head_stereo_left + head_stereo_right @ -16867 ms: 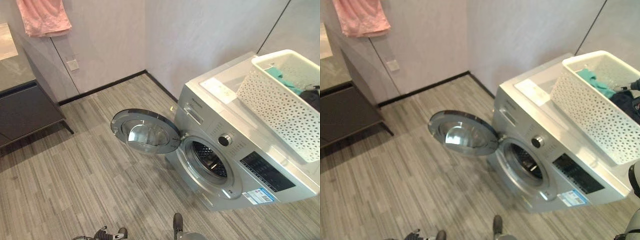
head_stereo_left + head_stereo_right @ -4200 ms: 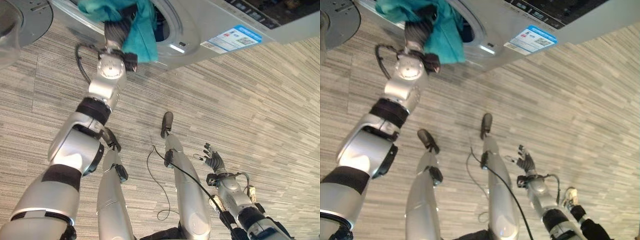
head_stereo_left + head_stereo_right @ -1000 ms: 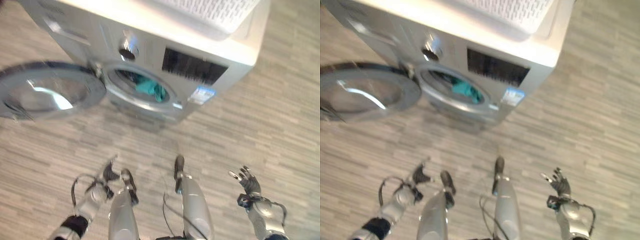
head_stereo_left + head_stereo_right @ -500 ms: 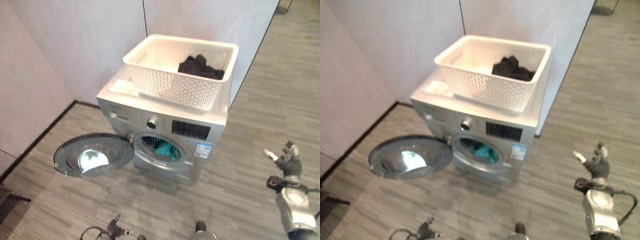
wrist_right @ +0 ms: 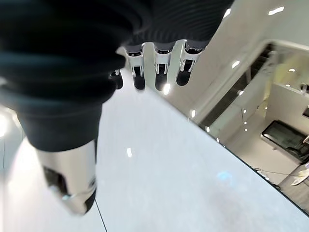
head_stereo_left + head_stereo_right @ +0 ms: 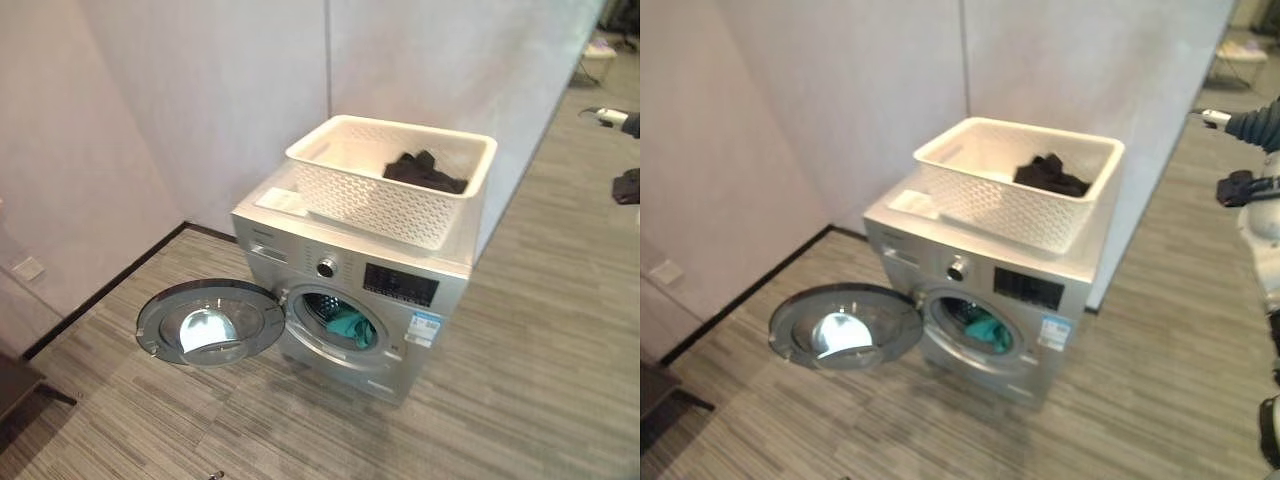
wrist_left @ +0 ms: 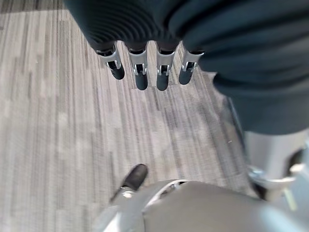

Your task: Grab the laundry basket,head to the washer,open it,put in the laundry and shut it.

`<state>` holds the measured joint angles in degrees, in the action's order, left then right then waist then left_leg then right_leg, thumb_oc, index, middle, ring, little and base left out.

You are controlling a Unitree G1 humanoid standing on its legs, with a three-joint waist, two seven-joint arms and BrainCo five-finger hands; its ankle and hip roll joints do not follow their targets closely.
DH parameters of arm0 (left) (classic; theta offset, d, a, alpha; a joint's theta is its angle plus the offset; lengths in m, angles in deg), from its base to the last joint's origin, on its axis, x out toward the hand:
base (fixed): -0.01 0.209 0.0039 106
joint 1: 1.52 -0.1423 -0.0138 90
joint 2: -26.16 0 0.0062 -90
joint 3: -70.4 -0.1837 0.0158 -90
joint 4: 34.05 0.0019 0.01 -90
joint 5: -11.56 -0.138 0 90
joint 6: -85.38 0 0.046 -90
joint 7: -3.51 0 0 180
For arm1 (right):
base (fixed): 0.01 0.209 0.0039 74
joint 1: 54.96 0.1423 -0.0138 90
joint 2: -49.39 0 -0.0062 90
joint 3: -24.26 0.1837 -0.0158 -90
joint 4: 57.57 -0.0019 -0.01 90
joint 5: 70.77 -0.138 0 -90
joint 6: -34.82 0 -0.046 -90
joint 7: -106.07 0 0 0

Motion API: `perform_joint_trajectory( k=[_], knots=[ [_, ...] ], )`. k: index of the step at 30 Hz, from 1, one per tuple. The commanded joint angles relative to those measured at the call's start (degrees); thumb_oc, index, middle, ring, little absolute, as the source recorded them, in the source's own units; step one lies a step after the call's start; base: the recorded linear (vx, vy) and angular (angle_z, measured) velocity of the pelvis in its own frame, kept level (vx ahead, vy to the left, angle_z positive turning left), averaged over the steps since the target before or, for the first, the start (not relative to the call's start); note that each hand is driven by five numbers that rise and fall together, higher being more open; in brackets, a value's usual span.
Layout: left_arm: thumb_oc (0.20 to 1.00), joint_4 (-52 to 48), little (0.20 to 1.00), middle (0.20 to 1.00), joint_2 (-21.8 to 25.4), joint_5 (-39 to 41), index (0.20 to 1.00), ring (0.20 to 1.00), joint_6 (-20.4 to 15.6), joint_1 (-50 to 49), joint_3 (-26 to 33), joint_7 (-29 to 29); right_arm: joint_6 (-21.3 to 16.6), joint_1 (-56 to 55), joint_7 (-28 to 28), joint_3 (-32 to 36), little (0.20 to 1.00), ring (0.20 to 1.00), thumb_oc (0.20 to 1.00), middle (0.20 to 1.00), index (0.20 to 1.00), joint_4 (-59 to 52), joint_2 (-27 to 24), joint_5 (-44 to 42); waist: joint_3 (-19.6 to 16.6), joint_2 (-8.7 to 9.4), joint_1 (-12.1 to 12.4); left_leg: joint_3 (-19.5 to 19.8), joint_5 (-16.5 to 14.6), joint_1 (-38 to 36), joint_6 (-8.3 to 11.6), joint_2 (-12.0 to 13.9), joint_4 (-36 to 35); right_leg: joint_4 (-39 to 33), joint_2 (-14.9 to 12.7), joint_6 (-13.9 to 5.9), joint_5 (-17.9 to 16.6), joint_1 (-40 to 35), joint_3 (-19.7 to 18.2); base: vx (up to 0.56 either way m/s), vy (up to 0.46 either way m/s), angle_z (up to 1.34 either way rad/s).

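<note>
**Washer open, basket on top, both hands empty**

The washer (image 6: 350, 300) stood against the wall with its round door (image 6: 212, 322) swung fully open to its left, lying low over the floor. Inside the drum opening, a teal garment (image 6: 347, 325) showed. The white laundry basket (image 6: 390, 180) rested on top of the washer, with a dark garment (image 6: 425, 170) lying in its right half. The left hand (image 7: 145, 67) hung above the wooden floor (image 7: 58, 121), well away from the washer, fingers straight and holding nothing. The right hand (image 5: 159, 63) was raised to the right of the washer, above basket level, fingers likewise extended and empty.
</note>
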<state>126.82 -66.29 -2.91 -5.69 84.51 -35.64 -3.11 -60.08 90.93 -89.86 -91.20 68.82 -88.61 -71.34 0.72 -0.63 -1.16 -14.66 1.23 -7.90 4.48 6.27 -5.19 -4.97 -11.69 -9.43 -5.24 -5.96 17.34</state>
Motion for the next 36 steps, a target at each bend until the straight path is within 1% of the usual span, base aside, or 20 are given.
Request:
perform_joint_trajectory(
  k=[1,2,3,4,5,9,10,12,14,17,23,25,26,29,30,33,36],
  knots=[
    [1.0,2.91,1.0,1.0,2.59,-0.35,1.0,1.0,-1.71,-0.3,-1.65,1.29,0.62,10.48,6.47,-7.23,1.0,1.0,1.0,1.0,1.0,8.22,1.29,5.11,-0.79,4.54,3.87,2.56,-4.44,0.98,-0.92,0.72,1.39,6.08,-1.44,-0.27,4.47,2.13,-0.05,0.0,0.0,0.0],
    [1.0,2.79,1.0,1.0,2.7,0.77,1.0,1.0,-2.0,0.02,-2.08,1.1,1.3,16.48,7.71,-12.88,1.0,1.0,1.0,1.0,1.0,16.4,5.53,7.79,-0.73,5.06,4.68,3.02,-4.44,1.01,-0.75,0.92,1.6,5.98,-1.38,-0.29,4.58,1.64,0.47,0.02,-0.013,0.12],
    [1.0,2.8,1.0,1.0,2.59,0.77,1.0,1.0,-2.0,0.06,-2.0,1.1,1.24,16.81,7.7,-13.16,1.0,1.0,1.0,1.0,1.0,16.59,5.62,7.75,-0.8,5.01,4.57,3.05,-4.32,1.21,-0.78,0.87,1.59,5.9,-1.42,-0.27,4.45,1.78,0.49,0.03,-0.02,0.03],
    [1.0,2.39,1.0,1.0,2.98,1.59,1.0,1.0,-2.26,0.47,-1.9,1.12,1.76,20.44,11.21,-18.94,1.0,1.0,1.0,1.0,1.0,22.44,8.01,10.85,-0.84,5.61,5.32,3.73,-4.18,1.63,-0.62,1.0,1.86,5.63,-1.3,-0.25,4.5,1.43,1.23,0.02,-0.027,0.04],
    [1.0,2.01,1.0,1.0,3.39,2.0,1.0,1.0,-2.51,0.4,-1.82,1.3,1.96,21.93,12.92,-21.22,1.0,1.0,1.0,1.0,1.0,24.43,8.77,11.91,-0.74,6.02,5.8,4.18,-4.2,1.85,-0.48,1.17,1.97,5.56,-1.17,-0.25,4.66,1.21,1.65,0.02,-0.027,0.19],
    [1.0,1.94,1.0,1.0,3.56,2.36,1.0,1.0,-2.73,0.32,-2.04,1.8,2.0,23.76,14.22,-23.09,1.0,1.0,1.0,1.0,1.0,28.2,10.12,12.51,-0.89,6.45,6.23,4.88,-3.9,2.89,-0.43,1.21,2.16,5.34,-1.07,-0.24,4.52,1.41,2.49,0.01,-0.008,0.33],
    [1.0,2.16,1.0,1.0,3.8,2.43,1.0,1.0,-2.64,0.02,-2.35,2.31,2.14,23.76,15.55,-23.86,1.0,1.0,1.0,1.0,1.0,30.36,11.54,13.0,-0.7,6.79,7.17,5.52,-3.78,3.51,-0.42,1.23,2.29,5.36,-1.01,-0.27,4.52,1.44,3.22,0.02,-0.006,0.29],
    [1.0,2.56,1.0,1.0,4.14,2.9,1.0,1.0,-2.51,-0.42,-1.96,2.7,2.25,23.27,16.68,-24.01,1.0,1.0,1.0,1.0,1.0,31.7,12.26,13.39,-0.2,7.2,8.09,6.1,-3.81,4.15,-0.37,1.33,2.55,5.39,-0.85,-0.26,4.78,1.39,3.83,0.02,-0.012,0.18],
    [1.0,2.62,1.0,1.0,4.31,3.12,1.0,1.0,-2.49,-0.55,-1.73,2.83,2.33,23.2,17.01,-23.98,1.0,1.0,1.0,1.0,1.0,32.13,12.19,13.42,-0.18,7.45,8.35,6.39,-3.57,4.83,-0.4,1.27,2.61,5.28,-0.9,-0.26,4.68,1.68,4.18,0.0,-0.009,0.27],
    [1.0,3.33,1.0,1.0,5.16,4.34,1.0,1.0,-2.27,-1.27,-0.2,3.19,2.58,22.15,17.85,-23.95,1.0,1.0,1.0,1.0,1.0,33.66,10.98,14.32,0.85,7.83,9.74,7.44,-3.01,6.54,-0.16,1.34,2.64,5.07,-0.71,-0.2,4.8,2.35,5.46,0.01,-0.028,0.18],
    [1.0,5.07,1.0,1.0,6.12,5.2,1.0,1.0,-2.09,-1.71,1.51,3.14,3.15,21.18,17.98,-23.36,1.0,1.0,1.0,1.0,1.0,35.99,7.9,15.04,2.18,7.16,10.67,8.39,-2.09,8.31,0.29,1.49,2.45,5.2,-0.62,0.09,5.32,3.35,6.48,0.02,-0.019,0.09],
    [1.0,5.05,1.0,1.0,6.53,5.43,1.0,1.0,-2.12,-1.46,1.88,3.03,3.39,20.91,18.26,-23.11,1.0,1.0,1.0,1.0,1.0,36.65,6.6,15.14,2.41,6.85,10.74,8.82,-1.58,8.77,0.43,1.45,2.1,5.33,-0.68,0.15,5.4,3.73,6.81,0.04,-0.017,0.04],
    [1.0,4.86,1.0,1.0,6.9,5.72,1.0,1.0,-2.17,-1.1,1.94,3.0,3.54,20.81,18.53,-23.12,1.0,1.0,1.0,1.0,1.0,37.14,5.08,15.11,2.54,6.57,10.77,9.24,-1.06,9.43,0.57,1.32,1.73,5.34,-0.78,0.16,5.45,3.99,7.43,0.04,-0.013,0.08],
    [1.0,4.81,1.0,1.0,7.02,5.91,1.0,1.0,-2.27,-0.84,1.91,3.01,3.61,20.62,18.64,-23.04,1.0,1.0,1.0,1.0,1.0,37.24,4.4,15.15,2.62,6.43,10.75,9.52,-0.83,9.79,0.65,1.28,1.58,5.34,-0.84,0.17,5.5,4.08,7.8,0.03,-0.015,0.1],
    [1.0,4.72,1.0,1.0,7.21,6.16,1.0,1.0,-2.28,-0.4,1.79,3.06,3.75,20.46,18.68,-23.0,1.0,1.0,1.0,1.0,1.0,37.45,3.34,15.36,2.89,6.17,10.74,10.01,-0.61,10.38,0.75,1.22,1.55,5.4,-0.9,0.25,5.57,4.29,8.2,0.03,-0.028,0.12],
    [1.0,4.3,1.0,1.0,7.64,6.65,1.0,1.0,-2.47,0.43,1.69,2.82,3.74,20.52,18.49,-22.97,1.0,1.0,1.0,1.0,1.0,37.25,2.75,15.19,3.51,5.7,10.79,10.52,-0.39,11.2,0.77,1.12,1.6,5.55,-1.12,0.27,5.58,5.01,8.48,0.02,-0.022,0.11],
    [1.0,4.83,1.0,1.0,8.53,9.88,1.0,1.0,-2.5,0.81,4.63,1.71,3.86,19.96,18.6,-22.58,1.0,1.0,1.0,1.0,1.0,37.33,3.14,14.73,3.85,5.52,11.22,10.65,-0.05,12.04,0.74,1.0,1.47,5.57,-1.28,0.24,5.52,6.03,8.47,0.02,-0.003,0.0]
  ],
)
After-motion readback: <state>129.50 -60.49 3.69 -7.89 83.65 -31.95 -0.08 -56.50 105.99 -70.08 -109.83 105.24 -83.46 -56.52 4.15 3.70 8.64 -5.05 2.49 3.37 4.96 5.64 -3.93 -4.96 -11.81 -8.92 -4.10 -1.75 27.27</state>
